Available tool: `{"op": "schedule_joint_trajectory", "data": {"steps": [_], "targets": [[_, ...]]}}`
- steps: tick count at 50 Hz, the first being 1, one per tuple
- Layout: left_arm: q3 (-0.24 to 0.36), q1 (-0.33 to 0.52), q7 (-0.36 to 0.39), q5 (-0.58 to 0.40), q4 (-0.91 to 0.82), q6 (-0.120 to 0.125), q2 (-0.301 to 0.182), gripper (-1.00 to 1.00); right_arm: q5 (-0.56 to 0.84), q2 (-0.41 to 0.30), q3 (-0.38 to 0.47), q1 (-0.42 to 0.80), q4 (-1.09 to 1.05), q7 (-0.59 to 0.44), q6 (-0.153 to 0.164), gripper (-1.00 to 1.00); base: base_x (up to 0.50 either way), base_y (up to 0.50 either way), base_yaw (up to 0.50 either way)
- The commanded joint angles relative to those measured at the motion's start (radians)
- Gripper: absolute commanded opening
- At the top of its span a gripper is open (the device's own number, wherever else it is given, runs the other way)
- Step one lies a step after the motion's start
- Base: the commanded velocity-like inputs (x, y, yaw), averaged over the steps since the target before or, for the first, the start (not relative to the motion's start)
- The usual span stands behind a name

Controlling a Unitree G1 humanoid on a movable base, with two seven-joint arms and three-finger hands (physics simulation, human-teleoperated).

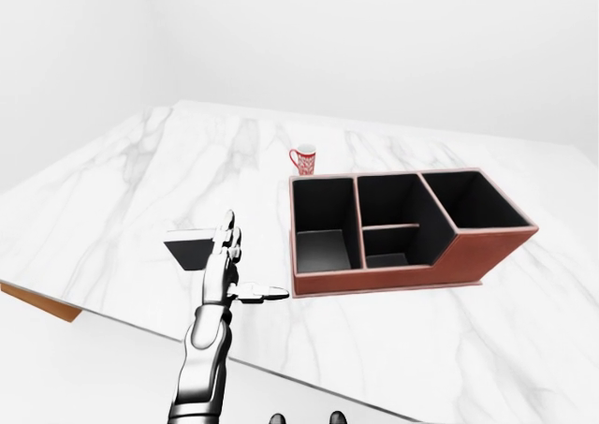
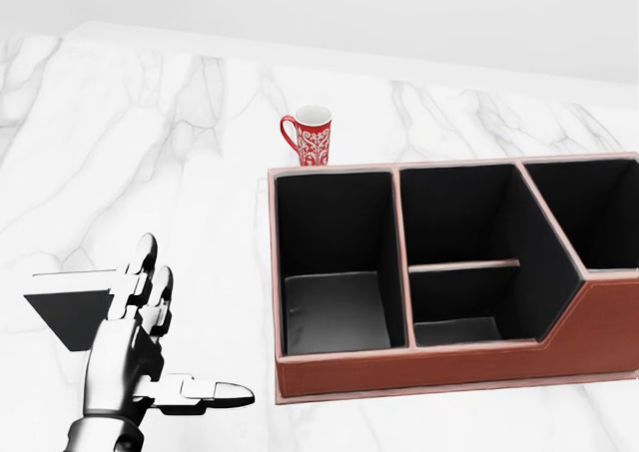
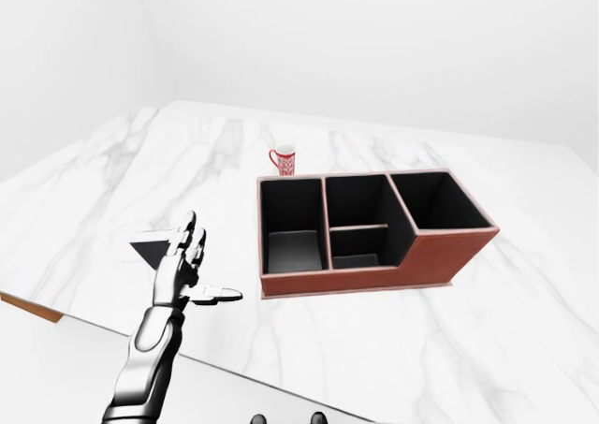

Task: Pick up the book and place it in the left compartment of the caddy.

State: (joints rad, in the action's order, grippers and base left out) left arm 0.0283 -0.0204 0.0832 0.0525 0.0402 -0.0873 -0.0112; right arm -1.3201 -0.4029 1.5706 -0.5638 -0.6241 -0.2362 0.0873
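Head view, book (image 2: 68, 312) partly behind open left hand (image 2: 135, 342)

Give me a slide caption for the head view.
Left hand, fingers open, reaches over the black book beside the empty brown caddy; red mug above it.

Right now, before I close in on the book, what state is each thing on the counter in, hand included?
Black flat book: standing upright on the white marble counter, not gripped.
Silver left hand: open, fingers extended over the book's right edge, thumb out sideways.
Brown leather caddy: upright, every visible compartment empty.
Red patterned mug: upright beyond the caddy, handle to view left.
Right hand: not in view.
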Motion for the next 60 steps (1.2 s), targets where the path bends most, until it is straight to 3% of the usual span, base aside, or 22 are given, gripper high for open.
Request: {"op": "schedule_joint_trajectory", "data": {"steps": [1,21,40,45,53,55,57,59,60], "targets": [[-0.007,-0.025,-0.003,0.0,-0.054,0.0,0.003,1.0,0.012,0.0,0.0,0.001,-0.003,-0.009,0.0,1.0,0.22,0.07,0.0],[-0.005,-0.017,-0.003,-0.001,-0.048,0.0,0.002,1.0,0.013,0.006,0.0,0.006,-0.003,-0.011,0.0,1.0,0.21,0.06,0.0],[-0.007,-0.037,-0.02,-0.035,-0.08,0.0,0.003,1.0,0.028,0.011,0.0,0.012,-0.002,-0.02,0.0,1.0,0.0,0.0,0.0],[0.003,-0.029,-0.058,-0.077,-0.092,0.0,0.0,1.0,0.055,0.028,0.0,0.026,-0.011,-0.035,0.0,1.0,0.0,0.0,0.0],[0.009,-0.032,-0.135,-0.258,-0.208,0.0,-0.014,1.0,0.047,0.016,0.0,0.024,-0.009,-0.023,0.0,1.0,0.0,0.0,0.0],[0.009,-0.032,-0.134,-0.26,-0.212,0.0,-0.013,1.0,0.047,0.015,0.0,0.024,-0.009,-0.023,0.0,1.0,0.0,0.0,0.0],[0.003,-0.037,-0.179,-0.369,-0.255,0.0,-0.012,1.0,0.049,0.017,0.0,0.025,-0.009,-0.025,0.0,1.0,0.0,0.0,0.0],[-0.001,-0.04,-0.18,-0.379,-0.269,0.0,-0.011,1.0,0.032,0.014,0.0,0.017,-0.011,-0.018,0.0,1.0,0.0,0.0,0.0],[0.004,-0.034,-0.225,-0.456,-0.271,0.0,-0.01,1.0,0.035,0.014,0.0,0.018,-0.01,-0.018,0.0,1.0,0.0,0.0,0.0]]}}
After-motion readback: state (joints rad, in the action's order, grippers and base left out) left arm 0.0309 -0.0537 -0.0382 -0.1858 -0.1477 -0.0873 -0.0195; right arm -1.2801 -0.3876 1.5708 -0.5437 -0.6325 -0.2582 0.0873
